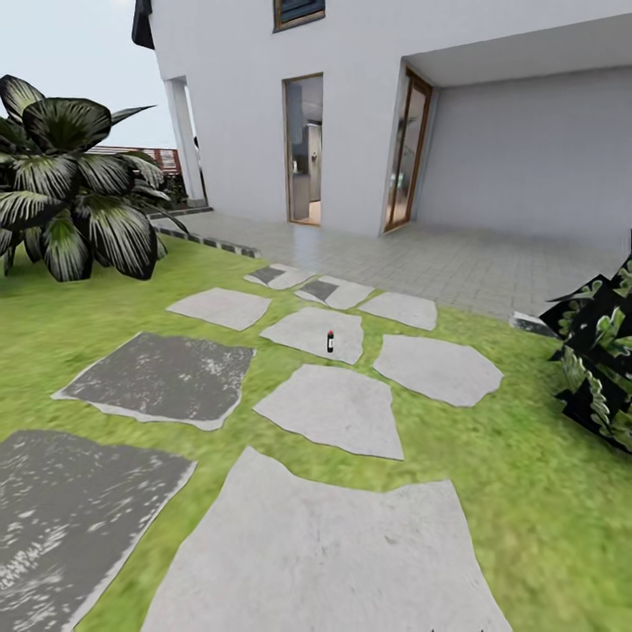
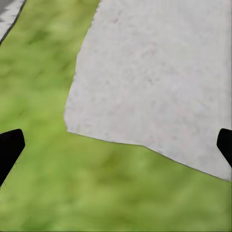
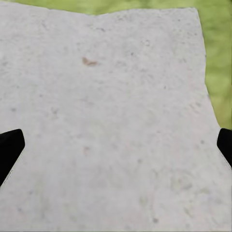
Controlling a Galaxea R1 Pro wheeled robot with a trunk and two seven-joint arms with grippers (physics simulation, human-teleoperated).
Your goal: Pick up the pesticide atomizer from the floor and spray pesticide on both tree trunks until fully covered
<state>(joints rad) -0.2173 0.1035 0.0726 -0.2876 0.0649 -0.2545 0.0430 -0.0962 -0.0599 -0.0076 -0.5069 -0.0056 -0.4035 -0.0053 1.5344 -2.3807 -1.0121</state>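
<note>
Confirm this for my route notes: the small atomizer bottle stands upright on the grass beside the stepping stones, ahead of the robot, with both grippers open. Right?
Not quite. In the head view the atomizer stands upright on a pale stepping stone, not on the grass. The rest holds: left gripper and right gripper are open.

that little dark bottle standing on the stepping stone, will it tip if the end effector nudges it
Probably yes: the small dark upright atomizer bottle with a red top looks tall and narrow, so a sideways nudge could topple it. It likely is stiff and light, judging by its slim shape. The flat pale grey stepping stone under it gives it nothing to lean on.
</note>
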